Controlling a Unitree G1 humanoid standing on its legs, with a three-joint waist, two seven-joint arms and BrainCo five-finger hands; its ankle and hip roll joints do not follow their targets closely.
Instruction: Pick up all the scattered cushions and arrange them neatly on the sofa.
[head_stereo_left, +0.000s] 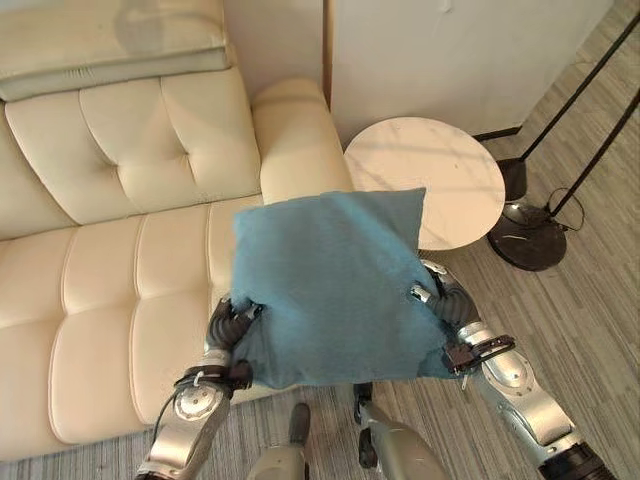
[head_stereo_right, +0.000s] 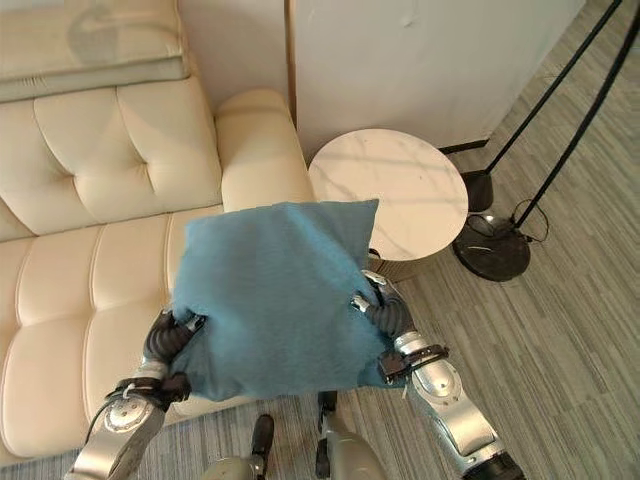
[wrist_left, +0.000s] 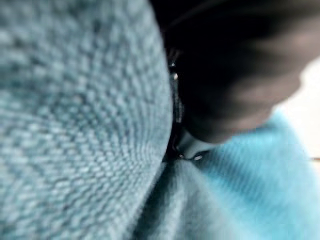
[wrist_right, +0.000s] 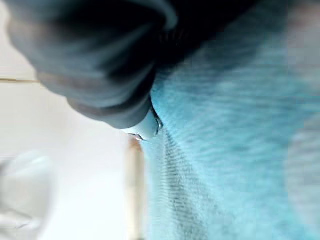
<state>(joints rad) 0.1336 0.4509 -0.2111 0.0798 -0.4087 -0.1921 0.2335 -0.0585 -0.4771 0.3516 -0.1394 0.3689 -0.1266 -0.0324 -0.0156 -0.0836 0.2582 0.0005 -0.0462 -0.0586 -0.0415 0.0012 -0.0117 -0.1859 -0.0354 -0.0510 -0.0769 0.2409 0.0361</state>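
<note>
**Blue cushion held up between both hands at the sofa's end**

While the blue cushion (head_stereo_left: 335, 285) hangs in the air in front of the robot, it is clamped between the two hands at its lower side edges. The left hand (head_stereo_left: 232, 322) grips the cushion's lower left corner; its dark ribbed cover presses into the fabric, which puckers round it, and in the left wrist view the weave bulges right against the hand. How far its fingers curl behind the cloth I cannot tell. The right hand (head_stereo_left: 440, 297) presses on the cushion's right edge, a little higher up, with a silver fingertip showing against the fabric; the rest of its fingers are hidden by the cushion, so their state cannot be told either.

The cushion stands roughly upright and slightly tilted, its upper right corner lying over the rim of the round marble side table (head_stereo_left: 455, 165). Behind it is the cream sofa (head_stereo_left: 110, 270), its seat and armrest bare, with a cream cushion (head_stereo_left: 110, 40) lying along the top of the backrest. Two dark lamp bases (head_stereo_left: 530, 235) stand on the striped floor just beside the table, their thin poles slanting upward.
</note>
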